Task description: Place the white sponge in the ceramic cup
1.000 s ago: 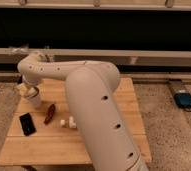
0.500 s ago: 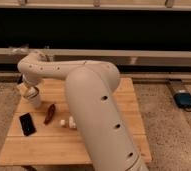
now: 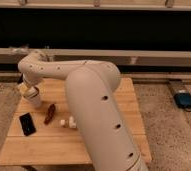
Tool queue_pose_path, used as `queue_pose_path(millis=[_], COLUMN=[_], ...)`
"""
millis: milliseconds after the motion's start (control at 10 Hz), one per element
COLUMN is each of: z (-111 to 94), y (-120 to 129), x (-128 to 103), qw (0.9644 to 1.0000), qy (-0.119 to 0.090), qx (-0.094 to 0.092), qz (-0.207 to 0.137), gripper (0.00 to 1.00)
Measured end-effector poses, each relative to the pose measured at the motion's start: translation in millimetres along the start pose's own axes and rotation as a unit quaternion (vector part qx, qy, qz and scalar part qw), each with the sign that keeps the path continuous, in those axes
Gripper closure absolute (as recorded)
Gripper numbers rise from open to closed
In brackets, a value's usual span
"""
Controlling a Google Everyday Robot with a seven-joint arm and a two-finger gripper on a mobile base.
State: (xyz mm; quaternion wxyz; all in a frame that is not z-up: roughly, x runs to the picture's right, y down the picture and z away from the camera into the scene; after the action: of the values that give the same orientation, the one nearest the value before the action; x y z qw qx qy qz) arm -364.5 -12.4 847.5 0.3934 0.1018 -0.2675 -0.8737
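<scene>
1. The gripper (image 3: pixel 30 90) is positioned directly over the ceramic cup (image 3: pixel 34 98), at the left rear of the table (image 3: pixel 49 145).
2. Whether it is open or closed cannot be told.
3. The white sponge cannot be distinguished there.

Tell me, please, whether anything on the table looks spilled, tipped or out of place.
A white bottle lies on its side; the ceramic cup stands upright near the table's far left corner, with the gripper directly over it.

gripper (image 3: pixel 29 90) at ceramic cup (image 3: pixel 35 99) | black slab (image 3: pixel 26 123), red item (image 3: pixel 50 113) just beside | arm (image 3: pixel 94 100) blocks table (image 3: pixel 134 107) middle
</scene>
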Motion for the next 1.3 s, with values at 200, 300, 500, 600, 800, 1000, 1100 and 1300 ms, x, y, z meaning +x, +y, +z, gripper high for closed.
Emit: queue_pose_path(millis=[200, 300, 500, 600, 800, 1000, 1100, 1300], z=[2.2, 3.7, 5.4, 5.7, 4.6, -6.7, -13.1, -25.2], y=[1.0, 2.2, 3.8, 4.4, 5.5, 5.8, 7.0, 9.8], x=[-2.3, -4.4, -6.9, -7.6, -7.8, -4.7, -5.1, -9.4], qw=[1.0, 1.0, 1.0, 1.0, 1.0, 0.9997, 0.999, 0.9973], qy=[-0.002, -0.003, -0.004, -0.004, -0.001, 0.008, 0.012, 0.016], qx=[-0.002, -0.003, -0.004, -0.004, -0.003, 0.018, 0.036, 0.062], qz=[0.0, 0.001, 0.001, 0.002, 0.004, 0.017, 0.024, 0.035], gripper=[0.2, 0.2, 0.2, 0.2, 0.2, 0.2, 0.2, 0.2])
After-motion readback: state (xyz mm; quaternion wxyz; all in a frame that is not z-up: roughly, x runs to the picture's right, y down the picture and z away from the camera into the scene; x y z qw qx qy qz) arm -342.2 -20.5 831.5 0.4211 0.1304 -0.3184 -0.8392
